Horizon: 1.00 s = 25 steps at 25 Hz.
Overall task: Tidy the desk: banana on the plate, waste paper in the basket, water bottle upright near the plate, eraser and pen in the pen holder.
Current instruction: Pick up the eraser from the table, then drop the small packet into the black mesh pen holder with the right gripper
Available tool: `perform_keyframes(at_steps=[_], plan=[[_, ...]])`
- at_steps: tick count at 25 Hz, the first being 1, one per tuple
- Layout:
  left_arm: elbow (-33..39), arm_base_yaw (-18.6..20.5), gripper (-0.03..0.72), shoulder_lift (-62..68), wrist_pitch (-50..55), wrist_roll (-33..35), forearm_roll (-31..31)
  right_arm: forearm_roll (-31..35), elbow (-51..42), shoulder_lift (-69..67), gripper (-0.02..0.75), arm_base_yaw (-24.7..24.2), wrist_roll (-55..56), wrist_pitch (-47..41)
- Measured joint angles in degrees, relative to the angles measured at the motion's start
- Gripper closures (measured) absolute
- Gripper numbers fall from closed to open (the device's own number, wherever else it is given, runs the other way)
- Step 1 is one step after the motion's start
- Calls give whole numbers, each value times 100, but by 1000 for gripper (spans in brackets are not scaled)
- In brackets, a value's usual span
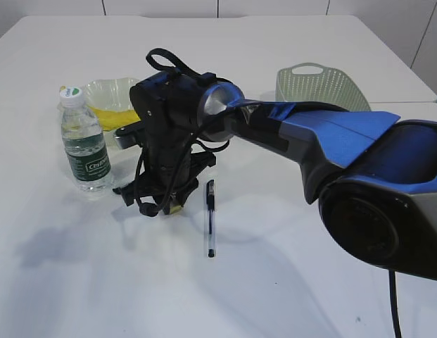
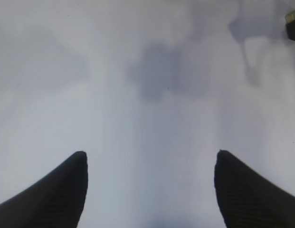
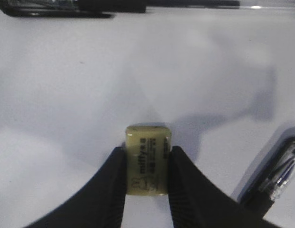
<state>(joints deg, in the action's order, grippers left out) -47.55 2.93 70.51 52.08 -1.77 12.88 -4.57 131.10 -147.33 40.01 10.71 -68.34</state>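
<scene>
My right gripper [image 3: 146, 166] is down low on the desk [image 1: 288, 282], and its two dark fingers [image 3: 109, 190] press on both sides of the eraser [image 3: 147, 159]. The eraser is a small cream block with tiny print on it, and it sits right between my fingers, touching both. From the outside, my right arm reaches over to the left side of the desk, and only a bit of yellow shows under the gripper [image 1: 174, 208]. A pen [image 1: 210, 217] lies flat just beside it, at about 3 o'clock from the gripper. The bottle [image 1: 84, 144] stands upright at about 9 o'clock from the gripper. The plate [image 1: 112, 90] is just behind the bottle, with the banana [image 1: 114, 117] on it. The basket [image 1: 322, 86] is far off at 2 o'clock. My left gripper [image 2: 151, 164] is wide open above bare desk and holds nothing.
</scene>
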Motion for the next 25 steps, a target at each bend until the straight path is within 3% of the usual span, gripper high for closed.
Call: perform_keyframes(at_steps=[25], plan=[[0, 0, 97, 0, 22, 0, 169, -425, -97, 966, 530, 0, 10, -208]])
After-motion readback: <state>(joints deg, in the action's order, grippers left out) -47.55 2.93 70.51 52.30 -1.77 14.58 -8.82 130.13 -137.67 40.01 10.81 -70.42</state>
